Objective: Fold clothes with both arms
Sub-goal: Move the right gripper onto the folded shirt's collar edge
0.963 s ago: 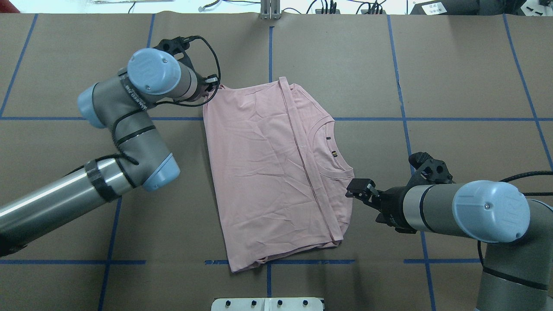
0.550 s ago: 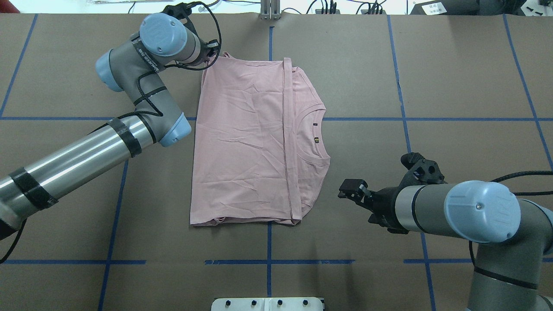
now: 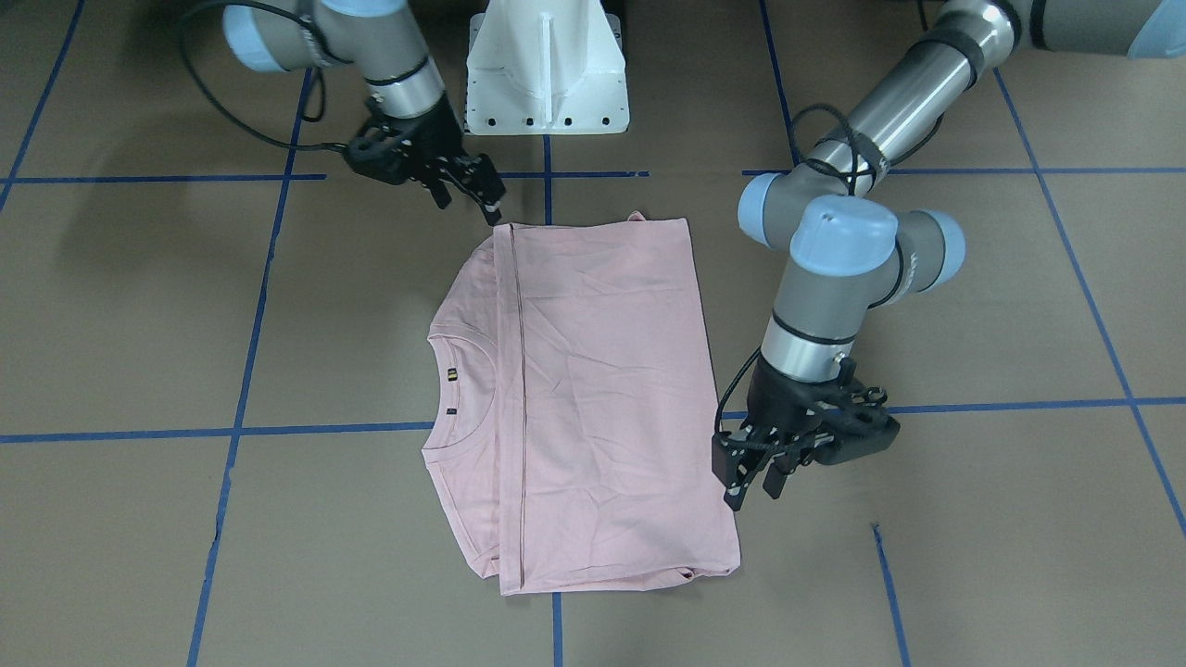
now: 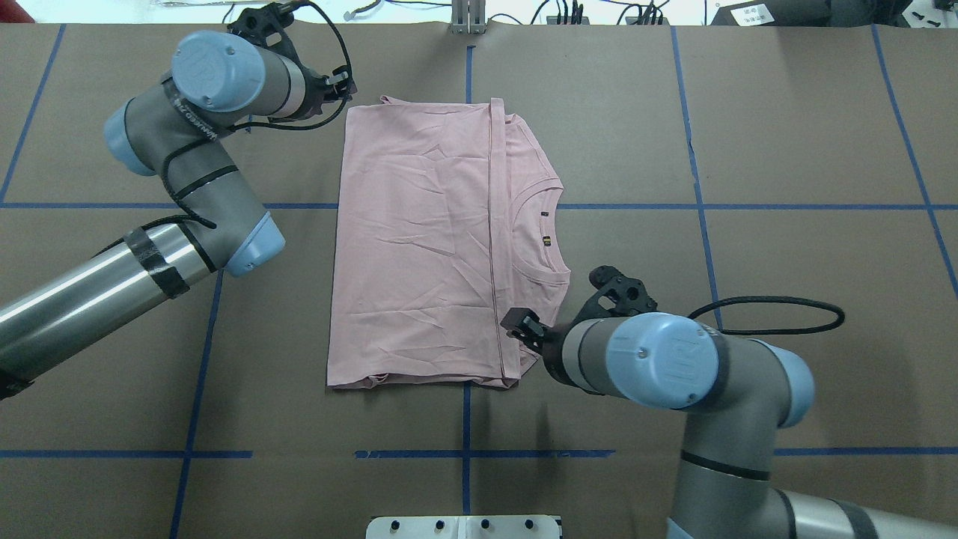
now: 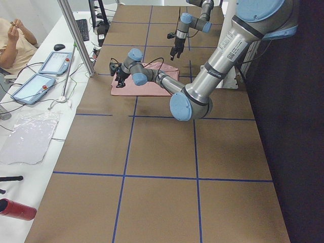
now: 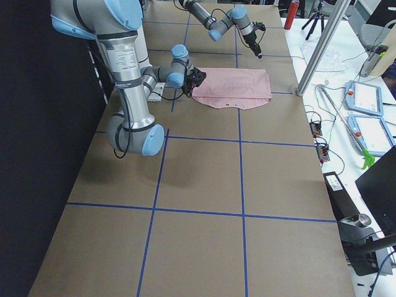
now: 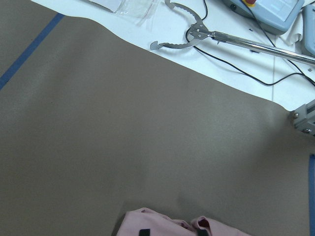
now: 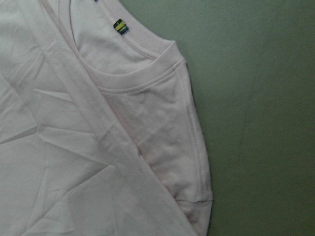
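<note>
The right wrist view shows the shirt's (image 8: 59,162) ribbed neck (image 8: 142,78) and small yellow-and-dark label (image 8: 118,26); the left wrist view catches just a rumpled corner. Pale pink, soft and creased, the shirt lies folded in a rectangle mid-tabletop (image 4: 786,112). The left claw (image 3: 752,484) hangs spread beside its far corner, and the right claw (image 3: 471,193) hangs spread by its near corner, neither pinching anything

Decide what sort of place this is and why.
Probably a robotics lab: a left arm and right arm at a tape-gridded table, a T-shirt laid out between them, a control pendant nearby.
</note>
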